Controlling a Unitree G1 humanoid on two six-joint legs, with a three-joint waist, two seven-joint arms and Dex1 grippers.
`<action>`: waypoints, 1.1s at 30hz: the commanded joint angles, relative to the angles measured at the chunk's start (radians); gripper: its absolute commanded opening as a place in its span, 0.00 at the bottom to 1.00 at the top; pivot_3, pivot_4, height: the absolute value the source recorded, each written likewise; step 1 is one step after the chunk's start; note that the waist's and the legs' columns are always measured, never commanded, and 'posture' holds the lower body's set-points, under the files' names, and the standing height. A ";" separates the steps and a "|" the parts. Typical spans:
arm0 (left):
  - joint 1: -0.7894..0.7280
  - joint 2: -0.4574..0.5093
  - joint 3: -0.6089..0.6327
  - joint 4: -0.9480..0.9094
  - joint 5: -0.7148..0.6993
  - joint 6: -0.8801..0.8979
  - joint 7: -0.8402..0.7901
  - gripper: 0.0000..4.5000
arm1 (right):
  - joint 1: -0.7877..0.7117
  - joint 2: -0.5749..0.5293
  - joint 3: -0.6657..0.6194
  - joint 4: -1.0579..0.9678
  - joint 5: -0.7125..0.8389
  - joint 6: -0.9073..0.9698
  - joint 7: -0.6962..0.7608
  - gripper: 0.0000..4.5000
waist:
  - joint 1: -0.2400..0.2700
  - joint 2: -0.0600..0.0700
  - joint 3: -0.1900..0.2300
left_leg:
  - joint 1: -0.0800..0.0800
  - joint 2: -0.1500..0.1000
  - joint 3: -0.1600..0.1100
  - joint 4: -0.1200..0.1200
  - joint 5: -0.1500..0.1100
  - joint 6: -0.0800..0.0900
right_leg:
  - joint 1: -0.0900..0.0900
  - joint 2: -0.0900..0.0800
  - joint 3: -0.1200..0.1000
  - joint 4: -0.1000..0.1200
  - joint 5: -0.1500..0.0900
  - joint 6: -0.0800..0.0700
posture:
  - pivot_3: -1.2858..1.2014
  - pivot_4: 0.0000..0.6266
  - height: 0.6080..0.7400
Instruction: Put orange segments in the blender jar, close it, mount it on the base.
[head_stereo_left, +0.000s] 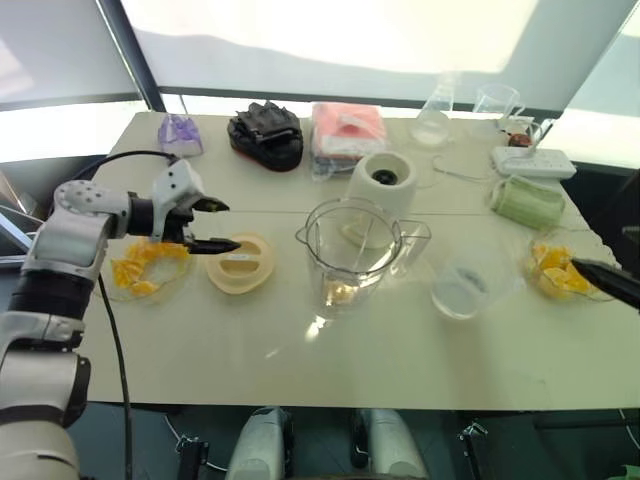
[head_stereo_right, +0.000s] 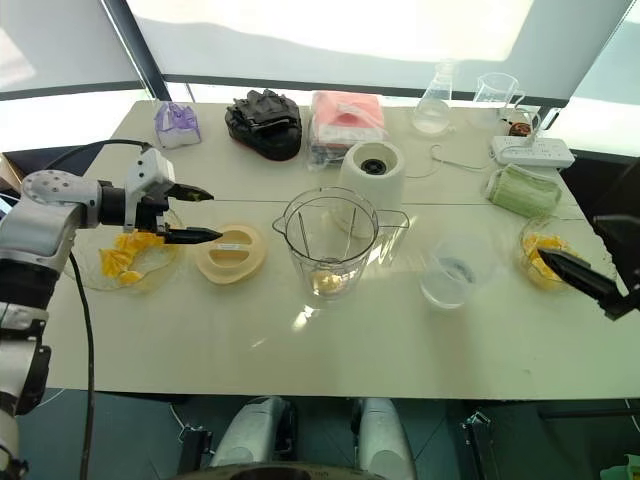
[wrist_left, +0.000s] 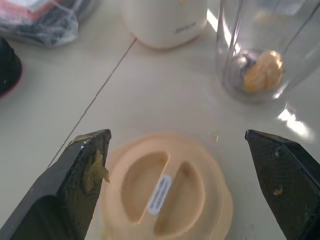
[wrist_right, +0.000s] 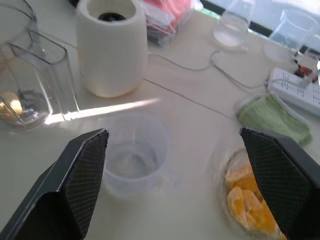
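I read this as the turn from loading to closing. The blender jar (head_stereo_right: 329, 243) stands upright in the middle of the table (head_stereo_right: 400, 340), uncapped, with orange segments (wrist_left: 263, 71) lying at its bottom by the blades. My left gripper (head_stereo_right: 190, 215) hangs over the cream lid (head_stereo_right: 231, 253), which lies flat just to the left of the jar; its fingers (wrist_left: 80, 172) are spread wide with nothing between them, flecks of pulp stuck to one pad. My right gripper (wrist_right: 180, 185) is also wide open and empty, held above the table's right side between a small clear cup (wrist_right: 132, 157) and a dish of orange wedges (wrist_right: 247, 202). A second dish of wedges (head_stereo_right: 128, 257) sits beneath my left arm.

The base (head_stereo_right: 372, 175) stands just behind the jar, black socket up and free.

Whether enough fruit is in the jar I can't say. If it is, I next need to lower the left gripper onto the lid's raised centre bar, pinch across it, lift, and carry it right to seat it squarely on the rim. The lid is shallow and smooth, so I expect it to slip unless I grip it squarely.
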 joint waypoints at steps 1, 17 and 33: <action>-0.102 -0.036 -0.073 0.189 0.133 -0.232 -0.058 1.00 | -0.126 -0.049 -0.023 -0.006 0.175 0.053 -0.043 0.98 | 0.004 -0.001 0.000 | 0.000 0.000 0.000 0.000 0.000 0.000 | 0.000 0.000 0.000 -0.001 0.000 0.000 | 0.52 0.24 1.00; -0.350 -0.239 -0.206 0.696 0.454 -0.614 -0.002 1.00 | -0.317 -0.162 0.053 -0.121 0.691 0.074 -0.350 0.98 | 0.022 -0.004 0.001 | -0.005 0.001 0.000 0.001 -0.001 0.003 | -0.003 0.000 -0.001 0.000 0.000 0.001 | 0.52 0.24 1.00; -0.352 -0.331 -0.201 0.755 0.551 -0.596 0.068 1.00 | -0.379 -0.231 0.281 -0.256 0.849 -0.084 -0.478 0.98 | 0.021 -0.005 0.001 | -0.004 0.002 0.000 0.002 -0.001 0.003 | -0.003 0.000 -0.001 0.001 0.001 0.002 | 0.52 0.24 1.00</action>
